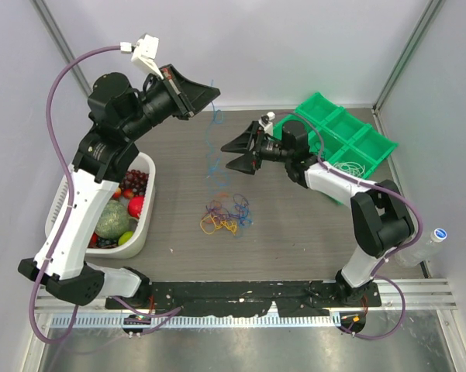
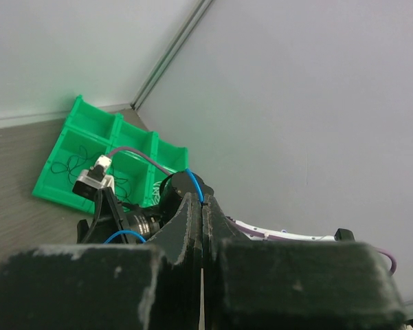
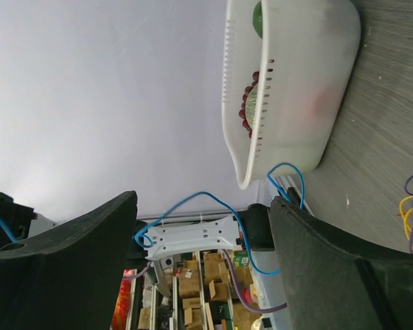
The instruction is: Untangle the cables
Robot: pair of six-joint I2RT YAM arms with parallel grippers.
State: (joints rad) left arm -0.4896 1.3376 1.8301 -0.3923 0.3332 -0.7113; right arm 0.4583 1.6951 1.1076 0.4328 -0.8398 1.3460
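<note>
The left gripper (image 1: 214,94), raised beyond the far end of a white fruit basket (image 1: 146,221), has its jaws pressed together on a thin blue cable (image 1: 210,151) that dangles toward the table (image 1: 178,163). The right gripper (image 1: 226,156), fingers spread wide, sits just beside the hanging strand on the side away from the basket, gripping nothing. The other cables (image 1: 226,217), purple, yellow, orange and blue, lie in a loose tangle on the table near the basket's right side.
</note>
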